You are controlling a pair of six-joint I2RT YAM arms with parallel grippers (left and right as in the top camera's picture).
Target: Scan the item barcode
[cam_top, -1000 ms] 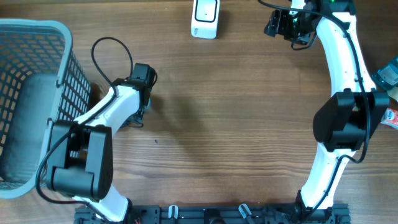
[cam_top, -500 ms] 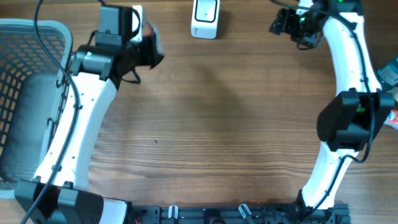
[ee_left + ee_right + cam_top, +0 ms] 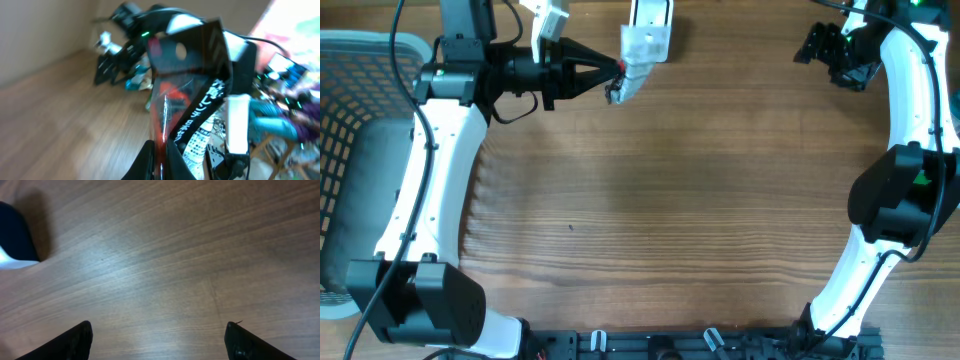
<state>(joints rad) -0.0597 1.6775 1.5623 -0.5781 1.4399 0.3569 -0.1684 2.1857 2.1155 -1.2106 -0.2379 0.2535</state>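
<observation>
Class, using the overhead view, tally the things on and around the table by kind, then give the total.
Robot arms: 2
Mesh basket: 1
Barcode scanner: 1
Packet, held in the left claw: 1
Total: 5

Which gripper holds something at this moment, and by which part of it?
The left gripper is shut on a clear packet with a black header, pinching the end opposite the hang hole. The right gripper is open and holds nothing.
</observation>
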